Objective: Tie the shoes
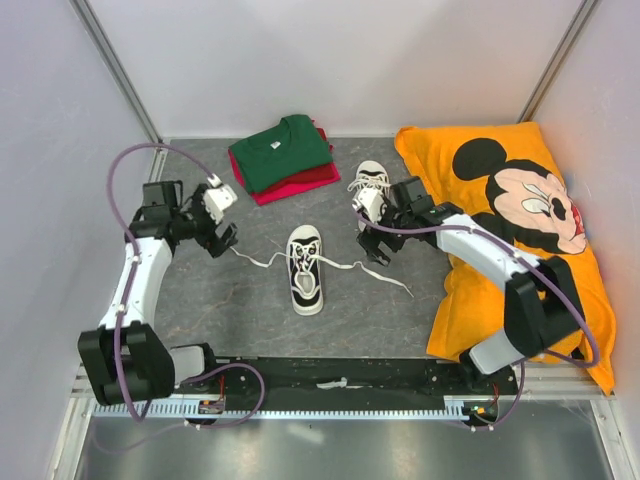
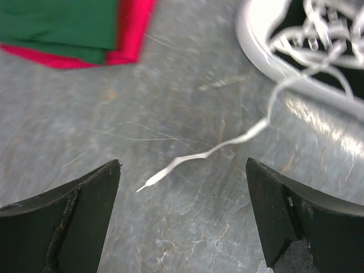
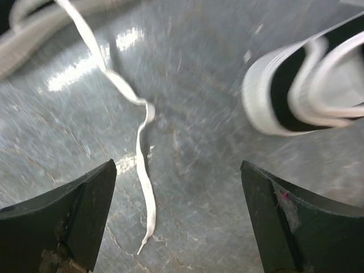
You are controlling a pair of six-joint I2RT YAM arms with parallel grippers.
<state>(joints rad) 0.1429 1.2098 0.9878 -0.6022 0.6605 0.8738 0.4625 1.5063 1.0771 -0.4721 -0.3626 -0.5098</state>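
The left gripper (image 2: 182, 165) and the right gripper (image 3: 177, 165) are wide open, holding nothing. A loose lace (image 2: 216, 149) of the shoes (image 1: 306, 270) lies mid-frame between each gripper's fingers.

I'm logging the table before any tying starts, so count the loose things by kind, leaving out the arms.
Shoes: 2, the near shoe and the far shoe
Folded garments: 2, the green garment on the red garment
Printed cloths: 1, the orange Mickey Mouse cloth
Total: 5
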